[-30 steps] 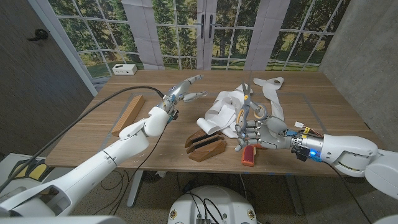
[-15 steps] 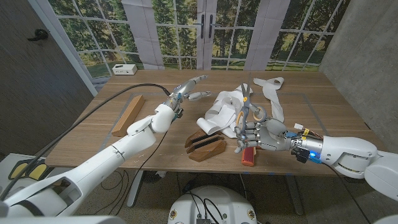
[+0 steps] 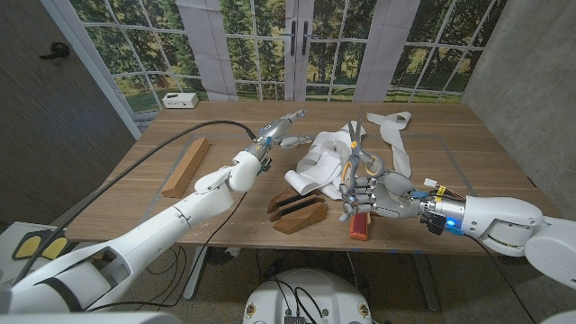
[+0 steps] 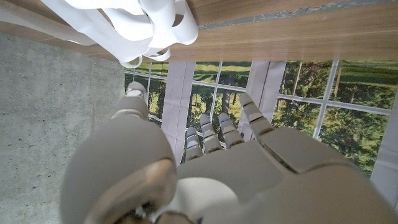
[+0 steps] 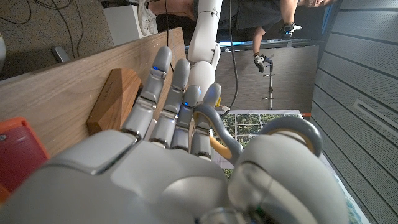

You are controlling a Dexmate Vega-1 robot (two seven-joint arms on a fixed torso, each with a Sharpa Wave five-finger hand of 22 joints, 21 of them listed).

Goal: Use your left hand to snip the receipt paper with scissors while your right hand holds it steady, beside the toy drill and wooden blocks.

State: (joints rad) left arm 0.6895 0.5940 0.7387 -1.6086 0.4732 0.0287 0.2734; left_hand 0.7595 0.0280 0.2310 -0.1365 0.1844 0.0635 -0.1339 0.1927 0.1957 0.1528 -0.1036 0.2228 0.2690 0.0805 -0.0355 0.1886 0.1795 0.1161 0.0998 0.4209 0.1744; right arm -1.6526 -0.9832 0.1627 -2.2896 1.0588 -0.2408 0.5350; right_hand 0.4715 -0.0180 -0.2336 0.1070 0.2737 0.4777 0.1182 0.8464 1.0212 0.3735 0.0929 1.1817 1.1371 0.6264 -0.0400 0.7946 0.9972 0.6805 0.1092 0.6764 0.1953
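At table centre, the right hand grips the scissors, seemingly by their handles. At ten o'clock, the empty, open-fingered left hand reaches toward the crumpled receipt paper.

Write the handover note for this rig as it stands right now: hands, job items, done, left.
Left hand: open, raised over the table near the crumpled receipt paper, holding nothing.
Right hand: holds the scissors by the handles, blades pointing away toward the paper. The task sentence wants scissors in the left hand; the pictures show them in the right.
Wooden blocks sit just in front of the paper; a wooden plank lies at table left. Red toy drill lies under the right hand.
Done: scissors picked up.
Left: steady the paper, snip; no cut visible.
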